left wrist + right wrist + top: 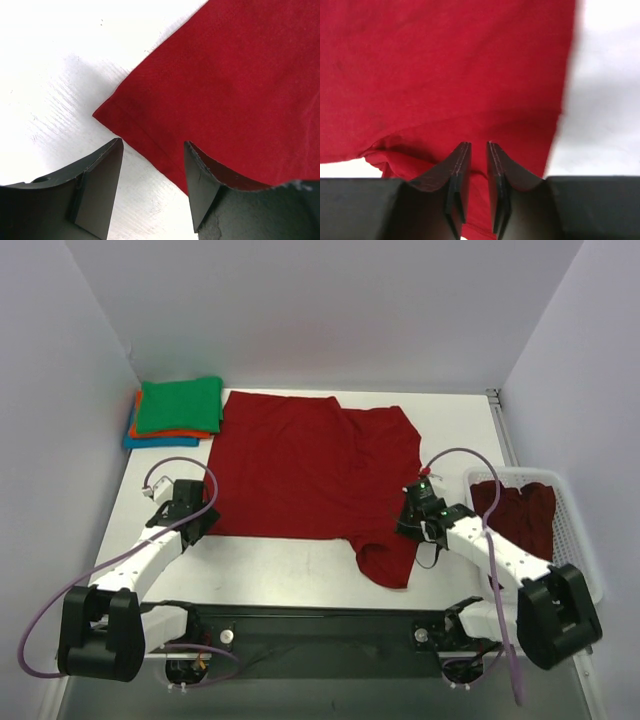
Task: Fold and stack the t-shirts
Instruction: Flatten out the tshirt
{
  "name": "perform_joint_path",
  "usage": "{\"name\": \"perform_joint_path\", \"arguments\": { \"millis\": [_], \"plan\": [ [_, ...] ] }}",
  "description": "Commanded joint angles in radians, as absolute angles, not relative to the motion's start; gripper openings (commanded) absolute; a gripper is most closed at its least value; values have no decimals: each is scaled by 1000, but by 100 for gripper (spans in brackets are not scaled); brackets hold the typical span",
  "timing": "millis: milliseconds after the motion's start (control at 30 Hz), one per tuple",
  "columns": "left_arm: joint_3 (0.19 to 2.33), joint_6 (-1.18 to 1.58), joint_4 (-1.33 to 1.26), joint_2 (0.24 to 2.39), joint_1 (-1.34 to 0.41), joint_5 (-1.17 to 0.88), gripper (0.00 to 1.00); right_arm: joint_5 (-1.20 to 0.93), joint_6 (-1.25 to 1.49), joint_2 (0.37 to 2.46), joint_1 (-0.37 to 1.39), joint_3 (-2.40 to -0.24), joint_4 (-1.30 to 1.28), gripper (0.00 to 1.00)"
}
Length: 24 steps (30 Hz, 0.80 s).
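Dark red t-shirt (310, 465) lies flat just beside the folded stack (175, 412). It's soft, light and floppy, so I'd grab corners. Left gripper (152, 150) is spread over the stack-side hem corner. Right gripper (476, 147) is nearly pressed together at the near sleeve, can't tell if it's pinching.

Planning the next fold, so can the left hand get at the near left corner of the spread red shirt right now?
Probably yes: the left hand stands open right at that corner of the red shirt, with only bare table beside it.
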<state>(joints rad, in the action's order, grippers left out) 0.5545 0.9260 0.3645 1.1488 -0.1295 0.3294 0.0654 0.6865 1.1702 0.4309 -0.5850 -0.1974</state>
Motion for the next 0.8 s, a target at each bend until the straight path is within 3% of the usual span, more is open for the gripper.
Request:
{"name": "perform_joint_path", "arguments": {
  "millis": [0,200,433,600,767],
  "plan": [
    [592,937,370,1155,-126,354,62,-29,600,1259,449,-660,-161,19],
    [588,939,373,1160,-115,359,62,-3,643,1351,670,-654,-149,17],
    [591,930,379,1149,-109,357,62,-51,701,1299,894,-641,-138,17],
    [598,933,380,1158,-104,357,63,-3,707,1195,870,-647,-218,19],
    [607,962,416,1166,-100,394,64,64,707,1023,699,-620,-336,28]
  ]
}}
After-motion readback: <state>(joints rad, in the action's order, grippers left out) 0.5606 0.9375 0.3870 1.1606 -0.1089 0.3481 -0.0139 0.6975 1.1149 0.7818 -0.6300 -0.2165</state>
